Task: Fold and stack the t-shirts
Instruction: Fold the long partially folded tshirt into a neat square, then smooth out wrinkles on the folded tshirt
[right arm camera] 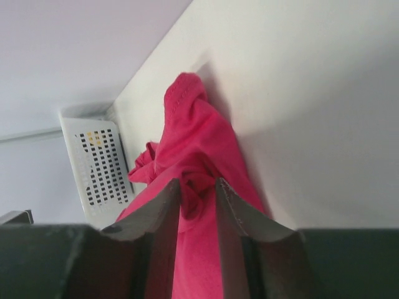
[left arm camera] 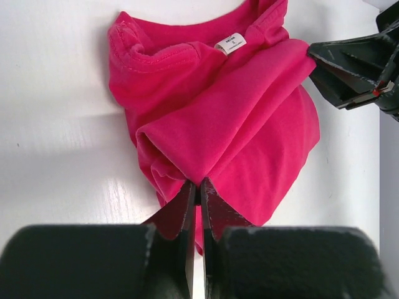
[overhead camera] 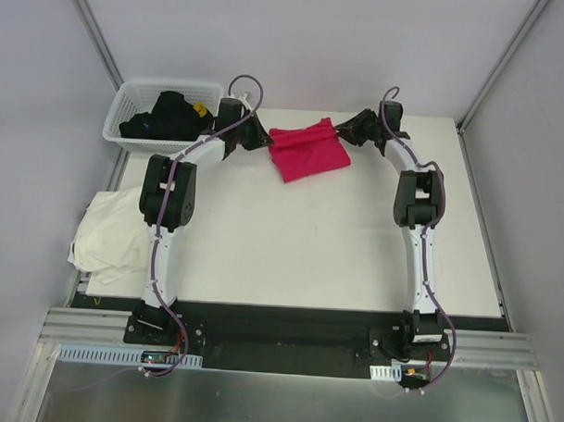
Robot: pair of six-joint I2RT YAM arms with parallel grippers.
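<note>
White table (overhead camera: 309, 240): magenta shirt (left arm camera: 237, 124) pinched in L hand (left arm camera: 198, 184), R hand (right arm camera: 198, 184) opening.

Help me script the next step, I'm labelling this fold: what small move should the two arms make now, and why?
Probably open both grippers and let the shirt go. The left gripper is shut and the right gripper is opening on opposite sides of the magenta shirt, which lies bunched near the table's far edge, so it likely needs letting go now that it is folded over.
</note>
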